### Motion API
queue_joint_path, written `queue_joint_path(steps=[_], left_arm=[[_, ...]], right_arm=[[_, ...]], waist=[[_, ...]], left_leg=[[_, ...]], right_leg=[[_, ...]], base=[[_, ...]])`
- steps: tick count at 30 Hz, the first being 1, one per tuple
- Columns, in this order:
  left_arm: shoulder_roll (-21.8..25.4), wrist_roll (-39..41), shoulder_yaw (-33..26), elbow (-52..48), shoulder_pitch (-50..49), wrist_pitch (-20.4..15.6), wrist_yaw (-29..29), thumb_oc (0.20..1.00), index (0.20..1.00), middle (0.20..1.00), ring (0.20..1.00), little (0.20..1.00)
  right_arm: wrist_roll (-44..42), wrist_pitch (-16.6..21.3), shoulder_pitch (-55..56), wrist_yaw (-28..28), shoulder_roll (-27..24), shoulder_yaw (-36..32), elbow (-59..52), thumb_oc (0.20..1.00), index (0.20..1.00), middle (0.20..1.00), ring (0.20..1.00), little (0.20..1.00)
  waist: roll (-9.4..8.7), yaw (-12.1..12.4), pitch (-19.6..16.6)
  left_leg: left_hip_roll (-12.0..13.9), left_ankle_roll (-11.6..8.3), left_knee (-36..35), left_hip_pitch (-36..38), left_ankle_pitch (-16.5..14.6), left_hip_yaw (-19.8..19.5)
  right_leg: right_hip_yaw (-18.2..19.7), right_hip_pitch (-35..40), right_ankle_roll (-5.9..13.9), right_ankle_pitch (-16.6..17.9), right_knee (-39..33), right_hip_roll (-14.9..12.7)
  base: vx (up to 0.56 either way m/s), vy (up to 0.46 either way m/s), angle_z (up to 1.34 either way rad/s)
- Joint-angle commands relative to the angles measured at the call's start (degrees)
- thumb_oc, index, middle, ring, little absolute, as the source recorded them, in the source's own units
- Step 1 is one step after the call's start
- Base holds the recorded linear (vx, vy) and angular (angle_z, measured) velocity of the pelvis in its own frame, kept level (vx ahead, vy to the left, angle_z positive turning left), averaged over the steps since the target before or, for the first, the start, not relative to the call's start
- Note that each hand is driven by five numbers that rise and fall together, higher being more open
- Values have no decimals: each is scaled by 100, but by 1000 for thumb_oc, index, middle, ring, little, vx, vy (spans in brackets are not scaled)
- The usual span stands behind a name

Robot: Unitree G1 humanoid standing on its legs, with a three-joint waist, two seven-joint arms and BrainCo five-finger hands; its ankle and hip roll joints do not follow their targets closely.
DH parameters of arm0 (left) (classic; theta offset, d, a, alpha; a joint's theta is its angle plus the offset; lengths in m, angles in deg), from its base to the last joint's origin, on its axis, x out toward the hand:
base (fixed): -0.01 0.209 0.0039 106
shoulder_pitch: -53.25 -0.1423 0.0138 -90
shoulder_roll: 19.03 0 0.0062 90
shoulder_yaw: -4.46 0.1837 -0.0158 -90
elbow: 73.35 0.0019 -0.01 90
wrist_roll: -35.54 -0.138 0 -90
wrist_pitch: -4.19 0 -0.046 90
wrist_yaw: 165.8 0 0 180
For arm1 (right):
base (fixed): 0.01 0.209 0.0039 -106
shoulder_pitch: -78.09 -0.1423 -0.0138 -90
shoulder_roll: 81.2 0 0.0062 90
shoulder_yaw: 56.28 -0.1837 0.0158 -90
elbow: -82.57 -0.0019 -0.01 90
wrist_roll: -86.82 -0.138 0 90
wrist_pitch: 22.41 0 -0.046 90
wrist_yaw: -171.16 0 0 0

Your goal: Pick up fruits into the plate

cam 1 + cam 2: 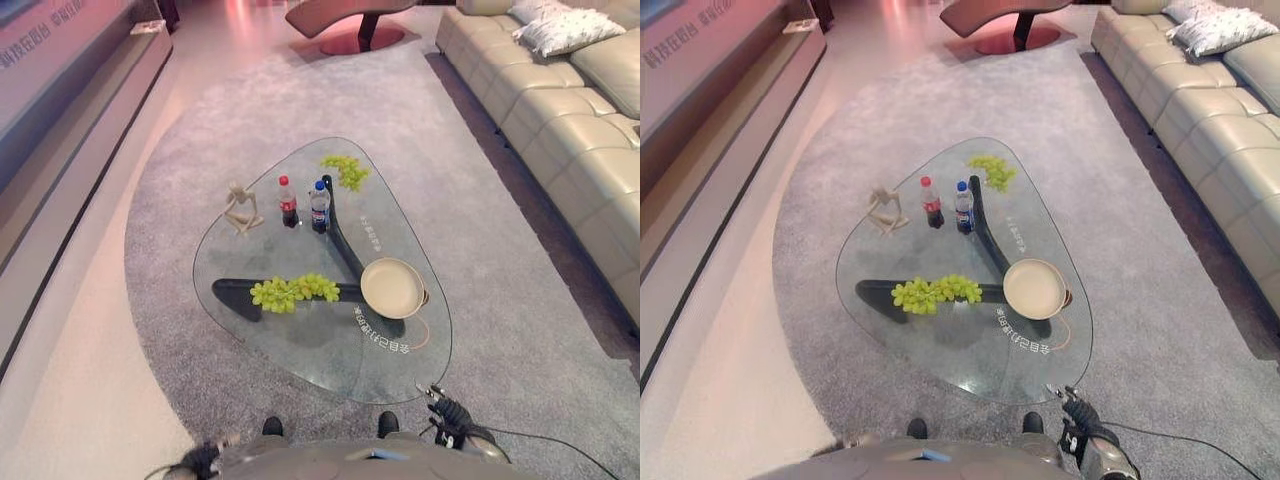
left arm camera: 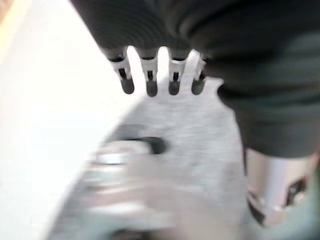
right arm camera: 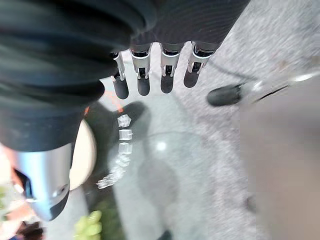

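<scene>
A large bunch of green grapes [image 1: 290,292] lies on the near left part of the glass coffee table [image 1: 300,345]. A smaller bunch of grapes [image 1: 346,170] lies at its far end. The empty beige plate [image 1: 391,287] sits on the near right, also seen in the right wrist view as the plate [image 3: 82,155]. My right hand [image 1: 452,413] hangs low just off the table's near right edge, its fingers [image 3: 142,75] straight and holding nothing. My left hand [image 2: 149,80] hangs over the grey rug, open and empty.
A cola bottle [image 1: 288,202], a blue-labelled bottle [image 1: 320,207] and a small wooden figure [image 1: 241,210] stand mid-table. A beige sofa [image 1: 570,120] with a pillow [image 1: 565,30] runs along the right. A long low bench [image 1: 80,90] lines the left wall.
</scene>
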Motion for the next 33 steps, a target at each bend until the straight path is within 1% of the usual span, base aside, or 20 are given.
queue_joint_path(steps=[1, 3, 4, 5, 7, 9, 12, 14, 16, 20, 22, 23, 24, 25, 26, 27, 28, 29, 31, 33], left_arm=[[-6, -275, -199, 378, 246, 146, -54, 1000, 1000, 1000, 1000, 1000], [15, -523, -99, 343, 280, 28, 4, 1000, 1000, 1000, 1000, 1000], [37, -635, 36, 286, 316, -49, -2, 1000, 1000, 1000, 1000, 1000], [91, -704, 200, 187, 362, -144, 10, 1000, 1000, 1000, 1000, 1000], [163, -595, 372, 76, 429, -230, 9, 1000, 1000, 1000, 1000, 1000], [285, -374, 412, -55, 497, -303, 27, 1000, 1000, 1000, 1000, 1000], [383, -96, 443, -177, 628, -376, 4, 1000, 1000, 1000, 1000, 1000], [441, -88, 415, -209, 775, -418, 22, 1000, 1000, 1000, 1000, 1000], [451, -163, 438, -207, 840, -437, 46, 1000, 1000, 1000, 1000, 1000], [359, -157, 528, -221, 855, -412, 46, 1000, 1000, 1000, 1000, 1000], [234, -16, 502, -209, 754, -448, 12, 1000, 1000, 1000, 1000, 1000], [173, 21, 454, -197, 706, -500, 6, 1000, 1000, 1000, 1000, 1000], [152, 41, 435, -192, 690, -521, -6, 1000, 1000, 1000, 1000, 1000], [105, 85, 414, -195, 666, -550, -39, 1000, 1000, 1000, 1000, 1000], [-9, 316, 401, -194, 647, -615, -212, 1000, 1000, 1000, 1000, 1000], [-52, 458, 352, -199, 633, -594, -288, 1000, 1000, 1000, 1000, 1000], [-62, 464, 316, -199, 624, -585, -296, 1000, 1000, 1000, 1000, 1000], [-60, 365, 258, -198, 607, -575, -282, 1000, 1000, 1000, 1000, 1000], [-31, 321, 248, -233, 613, -564, -280, 1000, 1000, 1000, 1000, 1000], [-14, 355, 305, -301, 703, -551, -352, 1000, 1000, 1000, 1000, 1000]], right_arm=[[156, 76, -186, -112, 134, -341, 115, 1000, 1000, 1000, 1000, 1000], [20, 130, -167, -138, 163, -370, 162, 1000, 1000, 1000, 1000, 1000], [-151, 156, -175, -167, 166, -372, 154, 1000, 1000, 1000, 1000, 1000], [-311, 202, -180, -162, 152, -372, 108, 1000, 1000, 1000, 1000, 1000], [-479, 221, -177, -118, 117, -363, 25, 1000, 1000, 1000, 1000, 1000], [-410, 208, -204, 5, 35, -331, -43, 1000, 1000, 1000, 1000, 1000], [-348, 248, -285, 106, -11, -287, -2, 1000, 1000, 1000, 1000, 1000], [-441, 276, -306, 152, -59, -300, 67, 1000, 1000, 1000, 1000, 1000], [-503, 248, -302, 154, -99, -298, 61, 1000, 1000, 1000, 1000, 1000], [-479, 177, -289, 118, -163, -349, 91, 1000, 1000, 1000, 1000, 1000], [-429, 128, -233, 135, -197, -377, 7, 1000, 1000, 1000, 1000, 1000], [-373, 115, -208, 158, -217, -374, -55, 1000, 1000, 1000, 1000, 1000], [-353, 110, -201, 172, -224, -373, -78, 1000, 1000, 1000, 1000, 1000], [-310, 98, -182, 172, -237, -363, -142, 1000, 1000, 1000, 1000, 1000], [-224, 104, -157, 164, -290, -317, -254, 1000, 1000, 1000, 1000, 1000], [-223, 119, -169, 181, -318, -296, -263, 1000, 1000, 1000, 1000, 1000], [-247, 125, -180, 184, -326, -287, -263, 1000, 1000, 1000, 1000, 1000], [-359, 158, -207, 199, -318, -266, -254, 1000, 1000, 1000, 1000, 1000], [-481, 208, -285, 238, -269, -232, -233, 1000, 1000, 1000, 1000, 1000], [-655, 291, -455, 269, -238, -125, -193, 1000, 1000, 1000, 1000, 1000]], waist=[[-180, 29, 155], [-191, 46, 195], [-168, 34, 245], [-91, -15, 329], [11, -59, 422], [99, -98, 501], [59, -175, 501], [-55, -242, 455], [-67, -269, 446], [-45, -338, 333], [-71, -333, 202], [-95, -325, 183], [-98, -321, 180], [-120, -308, 200], [-191, -264, 272], [-218, -217, 313], [-225, -187, 331], [-240, -99, 390], [-257, -50, 441], [-216, 42, 526]], left_leg=[[-692, 613, 538, -99, -798, 242], [-801, 737, 622, -116, -875, 58], [-861, 819, 652, -127, -892, -30], [-904, 889, 631, -102, -879, -152], [-928, 927, 618, -62, -897, -164], [-950, 919, 543, 44, -909, -86], [-1062, 906, 491, 164, -967, -91], [-1207, 845, 480, 292, -1067, -178], [-1217, 804, 520, 342, -1118, -226], [-1237, 766, 825, 377, -1280, -291], [-1337, 628, 1331, 318, -1437, -296], [-1361, 514, 1818, 204, -1366, -201], [-1359, 472, 1976, 146, -1328, -166], [-1342, 336, 2422, -48, -1113, -67], [-1371, 140, 3554, -668, -891, 9], [-1381, 97, 3966, -952, -895, 26], [-1334, 93, 4036, -1097, -867, 34], [-1150, 148, 3825, -1288, -806, 20], [-858, 250, 2995, -1200, -743, -64], [-556, 303, 1695, -1103, -652, -291]], right_leg=[[82, -78, -58, -438, 703, -36], [169, -196, -33, -479, 1064, -75], [228, -351, -15, -454, 1446, -96], [284, -675, -9, -269, 2062, -104], [238, -1099, -27, -1, 2757, -182], [100, -1364, -27, 98, 3078, -140], [-77, -1435, -22, -134, 2720, 298], [-322, -1541, -64, -104, 2174, 570], [-484, -1472, -137, -157, 1854, 612], [-317, -1320, -280, -247, 1506, 587], [-194, -1006, -374, -279, 1192, 562], [-211, -880, -413, -287, 1081, 507], [-215, -841, -427, -293, 1050, 493], [-213, -737, -452, -294, 993, 448], [-131, -592, -540, -345, 978, 355], [-119, -532, -583, -377, 994, 309], [-107, -504, -596, -389, 997, 303], [-16, -413, -593, -422, 965, 312], [189, -382, -535, -448, 864, 359], [381, -431, -475, -473, 784, 467]], base=[[126, 225, 2], [96, 243, 1], [86, 341, 1], [74, 349, 1], [52, 278, 5], [69, 235, 8], [137, 115, -13], [196, 1, -6], [155, -31, 10], [145, -46, 30], [144, -81, -13], [83, -52, 1], [56, -41, 7], [51, -41, 8], [66, -36, 17], [65, -24, 1], [89, 5, -15], [99, 22, -23], [79, 54, -7], [26, 107, -12]])
